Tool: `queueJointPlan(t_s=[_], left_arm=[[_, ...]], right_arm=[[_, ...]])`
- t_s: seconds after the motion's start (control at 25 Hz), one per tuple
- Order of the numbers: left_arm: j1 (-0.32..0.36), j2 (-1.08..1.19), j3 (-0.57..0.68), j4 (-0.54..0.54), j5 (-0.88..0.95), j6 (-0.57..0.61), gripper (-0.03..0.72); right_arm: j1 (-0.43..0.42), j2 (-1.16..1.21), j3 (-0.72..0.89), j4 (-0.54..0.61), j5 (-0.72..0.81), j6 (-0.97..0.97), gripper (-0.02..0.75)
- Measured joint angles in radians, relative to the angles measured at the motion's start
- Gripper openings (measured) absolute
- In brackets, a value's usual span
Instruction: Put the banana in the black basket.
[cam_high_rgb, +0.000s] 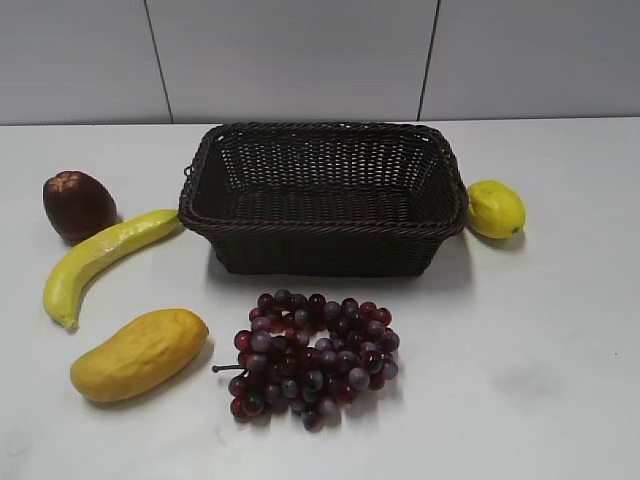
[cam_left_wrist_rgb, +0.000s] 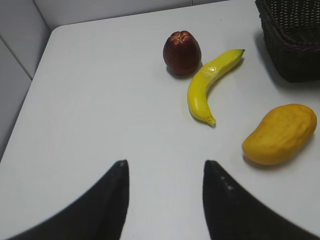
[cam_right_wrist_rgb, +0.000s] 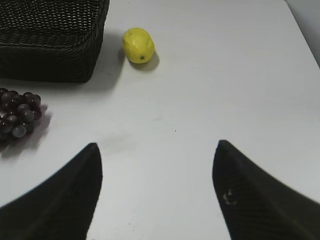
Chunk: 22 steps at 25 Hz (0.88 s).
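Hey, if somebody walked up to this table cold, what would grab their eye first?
Probably the black basket, the biggest thing, at the back centre and empty. Next, the dark red grapes heaped in front of it, and the banana on the left between a dark red fruit and a mango.

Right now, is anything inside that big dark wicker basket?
Nothing shows inside the dark brown-black woven wicker basket: only its bare woven floor and walls. The near wall hides the strip of floor just behind it. The long yellow banana lies outside on the table.
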Motion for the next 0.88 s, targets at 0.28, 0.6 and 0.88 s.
queueJointPlan(t_s=[0.28, 0.6, 0.88], left_arm=[[0.000, 0.000, 0.000, -0.005, -0.001, 0.000, 0.464], [0.000, 0.188, -0.075, -0.199, -0.109, 0.105, 0.543], [0.000, 0.550, -0.217, -0.242, -0.230, 0.244, 0.572]], right_arm=[[0.000, 0.000, 0.000, 0.000, 0.000, 0.000, 0.520], [0.000, 0.000, 0.000, 0.000, 0.000, 0.000, 0.520], [0.000, 0.000, 0.000, 0.000, 0.000, 0.000, 0.520]])
